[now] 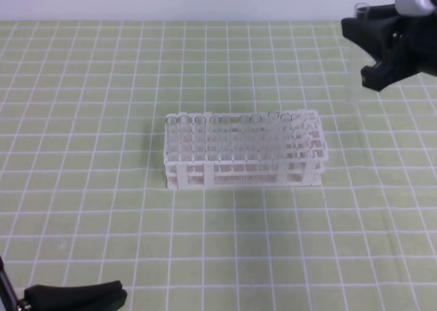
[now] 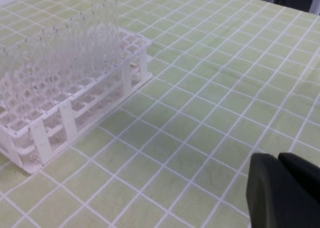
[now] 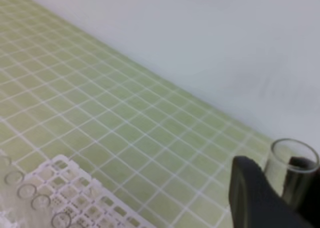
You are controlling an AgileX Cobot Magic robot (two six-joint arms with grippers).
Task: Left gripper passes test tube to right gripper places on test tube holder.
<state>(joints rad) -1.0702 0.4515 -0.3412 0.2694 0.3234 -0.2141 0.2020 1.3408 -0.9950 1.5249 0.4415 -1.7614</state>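
The right tool point(image 1: 375, 48) hung high over the far right of the bench point(image 1: 82, 208), its jaws gripping the test tube point(image 3: 292, 170) upright, the open rim showing just above the fingers point(image 3: 255, 198). Well below and to its left stood the test tube holder point(image 1: 244, 149), already carrying many clear tubes. The left tool point(image 2: 282, 193) sat low at the near left edge, closed on nothing, well apart from the holder.

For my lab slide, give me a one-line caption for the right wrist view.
Right tool grips the clear test tube upright above the green checked cloth, white test tube holder below.
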